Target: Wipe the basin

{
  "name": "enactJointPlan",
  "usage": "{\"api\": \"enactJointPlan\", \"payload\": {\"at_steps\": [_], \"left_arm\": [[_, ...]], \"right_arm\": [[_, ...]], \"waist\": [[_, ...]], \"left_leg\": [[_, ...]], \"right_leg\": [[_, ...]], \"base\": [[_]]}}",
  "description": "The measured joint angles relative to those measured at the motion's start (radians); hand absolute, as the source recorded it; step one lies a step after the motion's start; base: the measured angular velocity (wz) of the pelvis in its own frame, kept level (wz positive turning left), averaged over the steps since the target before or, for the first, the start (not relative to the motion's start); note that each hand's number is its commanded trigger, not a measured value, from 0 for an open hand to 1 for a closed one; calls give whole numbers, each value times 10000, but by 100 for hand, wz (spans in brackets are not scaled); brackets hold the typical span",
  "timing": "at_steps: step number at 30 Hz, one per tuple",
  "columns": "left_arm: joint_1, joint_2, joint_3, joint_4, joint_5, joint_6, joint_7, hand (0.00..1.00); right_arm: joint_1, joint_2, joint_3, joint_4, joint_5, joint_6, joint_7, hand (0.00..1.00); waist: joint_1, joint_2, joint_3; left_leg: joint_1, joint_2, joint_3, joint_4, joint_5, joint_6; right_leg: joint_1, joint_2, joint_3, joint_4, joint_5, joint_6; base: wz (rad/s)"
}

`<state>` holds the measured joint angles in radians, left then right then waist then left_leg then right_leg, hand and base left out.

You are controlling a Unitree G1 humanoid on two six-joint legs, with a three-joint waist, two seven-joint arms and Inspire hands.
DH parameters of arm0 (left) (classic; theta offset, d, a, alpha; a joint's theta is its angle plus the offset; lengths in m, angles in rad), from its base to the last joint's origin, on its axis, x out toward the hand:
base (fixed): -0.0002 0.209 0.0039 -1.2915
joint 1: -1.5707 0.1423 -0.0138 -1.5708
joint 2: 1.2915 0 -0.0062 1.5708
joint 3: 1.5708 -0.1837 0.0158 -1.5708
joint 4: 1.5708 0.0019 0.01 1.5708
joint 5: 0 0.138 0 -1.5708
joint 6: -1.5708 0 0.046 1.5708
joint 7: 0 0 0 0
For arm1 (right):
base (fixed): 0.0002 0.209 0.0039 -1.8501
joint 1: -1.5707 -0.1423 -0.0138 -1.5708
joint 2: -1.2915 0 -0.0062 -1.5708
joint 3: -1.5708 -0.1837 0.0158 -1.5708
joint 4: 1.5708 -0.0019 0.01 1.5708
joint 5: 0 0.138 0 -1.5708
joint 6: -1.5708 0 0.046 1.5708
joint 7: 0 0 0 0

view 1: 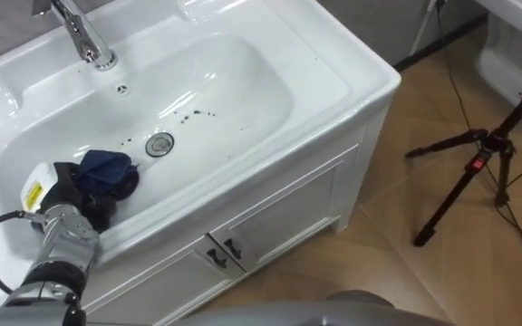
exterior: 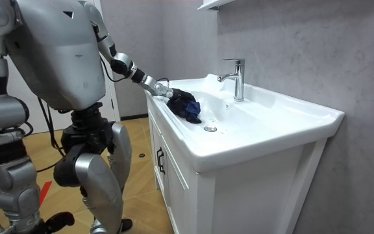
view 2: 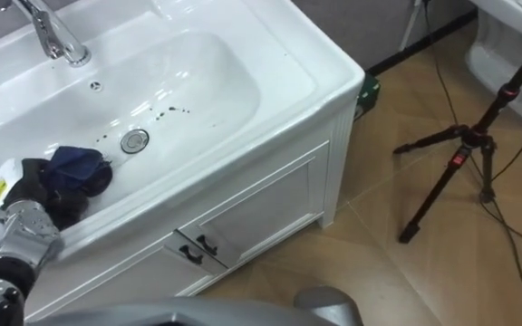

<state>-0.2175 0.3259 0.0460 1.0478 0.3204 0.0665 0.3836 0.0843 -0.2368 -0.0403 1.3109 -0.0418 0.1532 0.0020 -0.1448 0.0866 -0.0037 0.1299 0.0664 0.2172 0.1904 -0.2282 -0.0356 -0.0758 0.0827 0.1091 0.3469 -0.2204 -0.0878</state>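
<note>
Curling its fingers round the dark blue cloth, the left hand rests in the basin, lower left.

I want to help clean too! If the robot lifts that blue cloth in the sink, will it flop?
Probably floppy: the blue cloth is bunched in soft folds in the left hand. It should slide easily over the smooth, glossy basin.

Left arm outstretched forward, left hand low, fingers curled.
</note>
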Motion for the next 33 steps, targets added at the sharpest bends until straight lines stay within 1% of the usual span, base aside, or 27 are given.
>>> {"api": "enactJointPlan", "payload": {"at_steps": [1,2,3,4,5,6,7,8,9,10,11,12,14,15,16,17,19,20,22,24,25,26,27,28,31,33], "left_arm": [[-376,-2,88,293,-333,-8,-3,100],[-597,0,112,473,-488,-7,10,100],[-985,-1,130,791,-859,-8,69,100],[-1361,7,150,1050,-1257,-2,175,100],[-1879,21,196,1397,-1561,5,264,100],[-2132,53,206,1611,-1707,1,298,100],[-2510,109,190,1917,-2011,-9,411,100],[-2904,121,91,2239,-2229,-10,521,100],[-3072,122,77,2418,-2268,-27,581,100],[-3351,127,102,2656,-2326,-62,649,100],[-3576,174,115,2785,-2422,-95,704,100],[-3716,209,117,2803,-2482,-98,720,100],[-4223,346,108,2957,-2597,-247,817,100],[-4306,391,106,2967,-2711,-295,866,100],[-4501,504,79,3004,-2890,-331,953,100],[-4661,620,60,3032,-2967,-347,1037,100],[-4850,727,-135,3028,-3299,-404,1239,100],[-4961,758,-146,3022,-3370,-434,1355,100],[-5040,843,-145,3023,-3546,-445,1510,100],[-5060,898,-157,3024,-3725,-446,1590,100],[-5076,926,-232,3024,-3975,-446,1628,100],[-5089,951,-328,3024,-4162,-449,1717,100],[-5091,961,-353,3024,-4254,-452,1753,100],[-5090,995,-377,3027,-4383,-452,1764,100],[-5093,996,-409,3036,-4487,-453,1763,100],[-5114,998,-393,3039,-4505,-428,1748,100]], "right_arm": [[-116,4,42,-55,-14,-7,-38,0],[-181,6,103,-76,-26,-7,-80,0],[-301,8,302,-133,-64,1,-236,0],[-411,39,489,-292,-57,1,-435,0],[-464,85,657,-384,13,-33,-635,0],[-526,119,773,-448,51,-50,-714,0],[-630,181,1037,-643,189,-85,-861,0],[-692,239,1300,-710,390,-116,-976,0],[-727,280,1384,-711,402,-142,-1015,0],[-761,390,1395,-689,415,-209,-1086,0],[-778,475,1577,-690,432,-249,-1132,0],[-801,494,1737,-690,430,-267,-1130,0],[-850,493,2214,-703,453,-322,-1134,0],[-851,503,2273,-703,453,-324,-1138,0],[-844,555,2403,-684,453,-317,-1175,0],[-834,610,2554,-680,514,-309,-1270,0],[-825,643,2722,-683,795,-285,-1421,0],[-830,654,2767,-679,840,-249,-1536,0],[-854,693,2769,-688,891,-196,-1696,0],[-857,699,2865,-688,989,-173,-1815,0],[-861,725,2951,-708,1157,-67,-1906,0],[-871,771,2988,-706,1242,21,-1974,0],[-875,788,3038,-707,1277,28,-1995,0],[-880,823,3036,-711,1411,26,-2013,0],[-877,850,3038,-734,1946,25,-2071,0],[-870,843,3037,-787,2141,19,-2107,0]], "waist": [[70,-23,4],[91,-46,15],[151,-95,22],[136,-151,5],[157,-232,46],[192,-290,84],[197,-390,104],[121,-469,110],[114,-515,137],[105,-617,171],[100,-704,181],[93,-746,199],[65,-855,262],[11,-883,280],[-101,-936,309],[-176,-1042,375],[-222,-1140,412],[-301,-1182,427],[-425,-1192,433],[-469,-1190,433],[-530,-1194,436],[-589,-1208,443],[-635,-1211,444],[-708,-1217,447],[-749,-1191,438],[-871,-1146,463]], "left_leg": [[-220,-8,-3,56,-1,0],[-326,-21,-6,107,0,1],[-539,-34,15,176,0,0],[-825,-60,1,293,0,0],[-1058,-62,42,402,1,0],[-1139,-66,87,423,1,0],[-1341,-65,224,479,1,-1],[-1582,-64,224,595,1,0],[-1665,-63,225,671,2,1],[-1796,-54,226,768,1,1],[-2037,-34,239,932,0,2],[-2190,-25,236,1039,-1,3],[-2796,14,232,1265,-1,4],[-2926,30,232,1326,-1,4],[-3167,71,232,1523,-7,11],[-3324,94,234,1656,-7,12],[-3593,110,236,1859,-9,17],[-3785,109,245,1954,-16,28],[-4020,121,264,2049,-15,29],[-4150,123,302,2095,-21,41],[-4212,99,302,2109,-35,67],[-4297,82,317,2210,-89,155],[-4348,74,327,2264,-93,162],[-4405,48,370,2323,-119,207],[-4656,62,500,2634,-177,289],[-4747,73,528,2790,-218,337]], "right_leg": [[-167,-12,19,76,5,8],[-281,-25,20,129,8,12],[-514,-47,13,235,9,13],[-802,-79,-4,352,11,23],[-1028,-94,-10,437,43,36],[-1149,-96,11,526,43,36],[-1378,-105,23,634,50,32],[-1561,-109,18,682,77,53],[-1599,-109,31,682,95,61],[-1717,-113,32,722,124,52],[-1873,-122,27,724,177,54],[-1979,-125,27,722,221,60],[-2481,-123,17,724,403,84],[-2575,-124,-4,726,438,96],[-2720,-123,-39,725,500,104],[-2822,-117,-49,733,554,101],[-3062,-117,-35,805,608,108],[-3256,-105,19,876,624,135],[-3463,-73,93,884,714,210],[-3624,-62,159,883,805,269],[-3717,-85,160,943,827,307],[-3842,-103,168,1089,823,315],[-3895,-112,184,1136,823,321],[-4003,-125,232,1247,790,371],[-4264,-161,261,1466,798,392],[-4348,-157,312,1552,833,439]], "base": [[0],[0],[3],[5],[3],[0],[0],[8],[8],[0],[-4],[0],[2],[8],[8],[4],[-4],[0],[-5],[-15],[-8],[-6],[-7],[-12],[-11],[-4]]}}
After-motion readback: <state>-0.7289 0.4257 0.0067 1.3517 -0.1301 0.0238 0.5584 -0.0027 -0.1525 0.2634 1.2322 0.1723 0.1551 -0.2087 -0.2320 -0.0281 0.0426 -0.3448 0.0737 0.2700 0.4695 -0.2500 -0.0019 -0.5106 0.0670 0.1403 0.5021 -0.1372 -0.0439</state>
